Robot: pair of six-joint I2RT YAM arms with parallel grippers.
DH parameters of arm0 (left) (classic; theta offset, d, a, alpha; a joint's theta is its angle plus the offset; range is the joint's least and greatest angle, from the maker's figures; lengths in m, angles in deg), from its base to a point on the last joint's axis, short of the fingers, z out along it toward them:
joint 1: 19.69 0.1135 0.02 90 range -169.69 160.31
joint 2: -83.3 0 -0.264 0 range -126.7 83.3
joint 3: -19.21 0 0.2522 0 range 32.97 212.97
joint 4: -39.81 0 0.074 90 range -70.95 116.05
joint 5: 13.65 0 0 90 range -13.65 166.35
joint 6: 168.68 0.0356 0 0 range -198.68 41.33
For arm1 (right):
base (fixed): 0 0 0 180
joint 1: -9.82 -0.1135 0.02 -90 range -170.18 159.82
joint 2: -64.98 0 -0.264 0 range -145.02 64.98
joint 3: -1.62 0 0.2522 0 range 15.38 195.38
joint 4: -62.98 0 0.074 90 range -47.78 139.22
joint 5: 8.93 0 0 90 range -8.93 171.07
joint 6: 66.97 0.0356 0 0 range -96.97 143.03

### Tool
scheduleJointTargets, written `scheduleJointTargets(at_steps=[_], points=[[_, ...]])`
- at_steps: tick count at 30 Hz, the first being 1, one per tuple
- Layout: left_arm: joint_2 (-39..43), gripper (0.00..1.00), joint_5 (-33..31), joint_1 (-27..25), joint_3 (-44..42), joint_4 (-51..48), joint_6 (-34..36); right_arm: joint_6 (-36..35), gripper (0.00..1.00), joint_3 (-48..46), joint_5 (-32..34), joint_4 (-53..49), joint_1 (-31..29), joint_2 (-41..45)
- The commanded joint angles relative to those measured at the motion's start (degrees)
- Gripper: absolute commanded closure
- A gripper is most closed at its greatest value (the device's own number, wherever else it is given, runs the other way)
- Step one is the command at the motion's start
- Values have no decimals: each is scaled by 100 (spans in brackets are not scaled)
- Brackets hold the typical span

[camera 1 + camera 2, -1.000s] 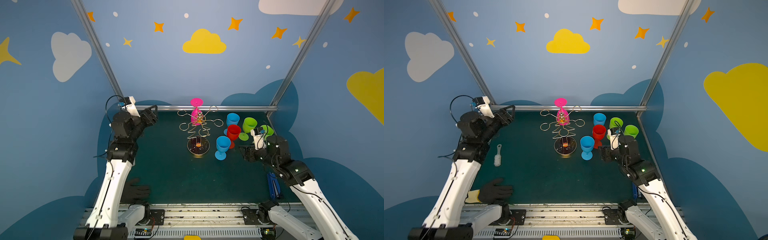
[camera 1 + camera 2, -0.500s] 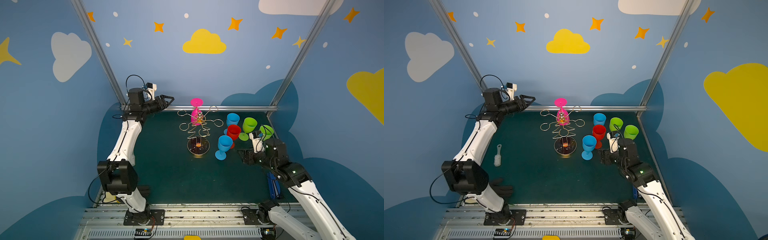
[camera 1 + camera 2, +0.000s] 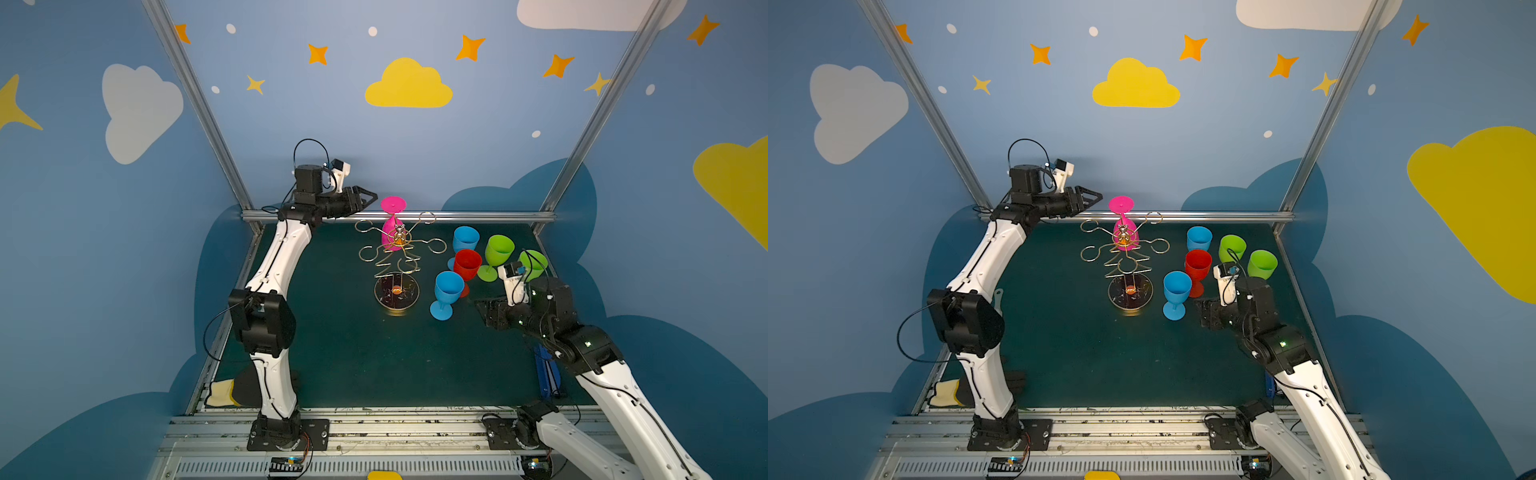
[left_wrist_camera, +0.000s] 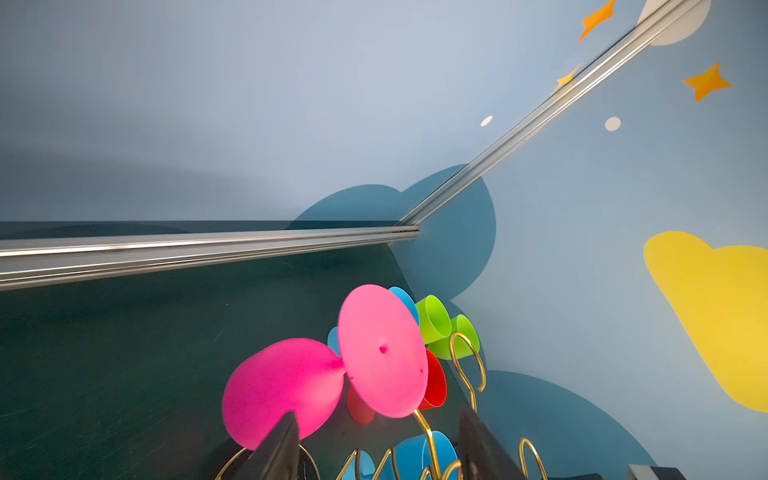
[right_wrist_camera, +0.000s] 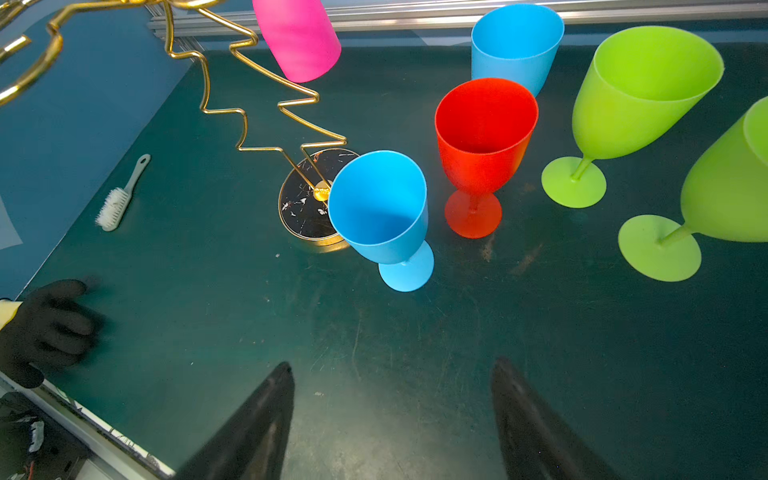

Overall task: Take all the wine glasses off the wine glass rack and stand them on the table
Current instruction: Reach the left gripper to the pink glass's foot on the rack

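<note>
Up at the rear left of the dark green surface, the left claw hovers level with the round foot of the pink plastic wine glass, its jaws parted and gripping nothing. In the left wrist view its black fingers frame gold wire, with the glass just ahead. That glass hangs upside down from a loop arm of the thin gold wire wine glass rack, foot up, bowl down, its long axis close to vertical and a little tilted. It lies just to the right of this claw, so the left arm is the nearer one and, I judge, needs only a short sideways reach to the stem. Further right stand upright plastic goblets in blue, red and green. In front of them the right claw hangs low over bare surface, jaws spread and empty, well apart from the rack.
</note>
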Motion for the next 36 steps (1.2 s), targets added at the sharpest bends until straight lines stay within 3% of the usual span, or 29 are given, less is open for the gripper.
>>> scheduleJointTargets(at_steps=[1,11,23,36], points=[[-207,41,-73,-22,291,-354,225,7,26,39,-52,-85,36,71],[-701,45,-409,-253,1114,-984,514,-55,26,56,-43,-109,44,61],[-980,51,-523,-429,1487,-1262,608,-82,26,-14,8,-114,57,134],[-1006,71,-569,-445,1537,-1214,532,-89,26,-58,46,-140,80,194]])
